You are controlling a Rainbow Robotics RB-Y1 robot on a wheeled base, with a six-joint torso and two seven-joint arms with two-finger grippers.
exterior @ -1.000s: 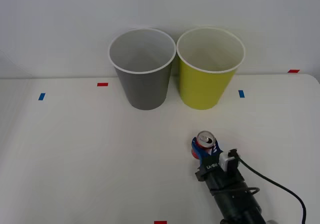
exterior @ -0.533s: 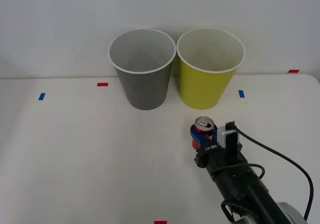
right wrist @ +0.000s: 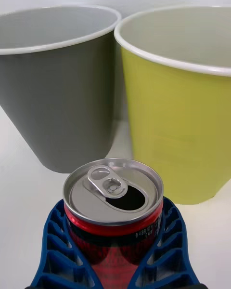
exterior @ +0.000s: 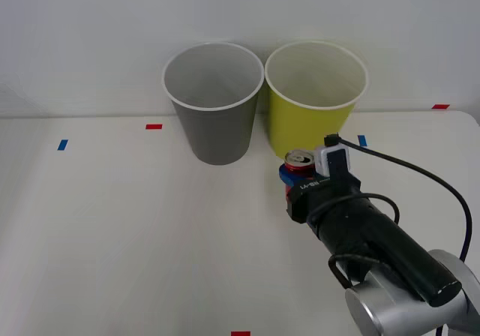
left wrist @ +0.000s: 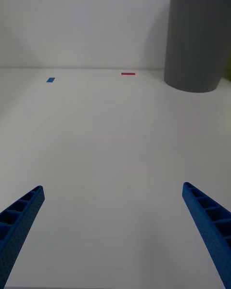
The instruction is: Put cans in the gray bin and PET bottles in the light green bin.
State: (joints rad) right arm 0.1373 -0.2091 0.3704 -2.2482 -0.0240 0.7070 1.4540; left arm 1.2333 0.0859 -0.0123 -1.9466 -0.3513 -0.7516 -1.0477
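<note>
While right claw point(exterior: 295, 184) grips red can point(exterior: 298, 165) upright, pull tab up, centre-right of front view, before green bin point(exterior: 313, 103). Gray bin point(exterior: 215, 103), can's target, lies up-left, rim above can: judged lift, shift left. Left claw point(left wrist: 115, 236) wide open, empty, over bare bench point(exterior: 112, 231).

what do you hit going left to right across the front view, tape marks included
blue tape mark → red tape mark → gray bin → light green bin → second blue tape mark → second red tape mark
</note>
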